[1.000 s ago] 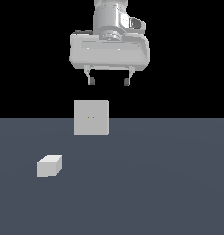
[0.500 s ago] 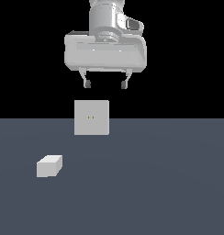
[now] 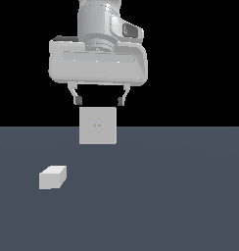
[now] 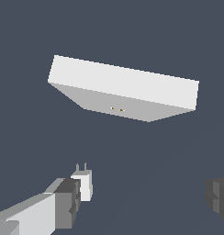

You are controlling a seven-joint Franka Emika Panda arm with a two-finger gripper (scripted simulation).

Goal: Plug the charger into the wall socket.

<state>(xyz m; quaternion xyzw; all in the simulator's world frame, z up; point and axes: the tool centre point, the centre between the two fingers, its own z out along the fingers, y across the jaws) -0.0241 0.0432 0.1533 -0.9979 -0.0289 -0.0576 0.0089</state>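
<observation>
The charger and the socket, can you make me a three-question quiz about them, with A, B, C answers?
1. Where is the charger?
A. On the floor, toward the exterior view's left of the wall socket
B. Between the tool's fingers
C. Plugged into the socket

2. How many yellowish dots are on the socket?
A. None
B. Two
C. Five

3. What is the tool doing?
A. Open, holding nothing
B. Shut on the charger
C. Shut on the socket

Answers:
1. A, the block lies alone on the grey floor.
2. B, both views show a pair at its centre.
3. A, its fingers stand apart above the socket with nothing between them.
</observation>
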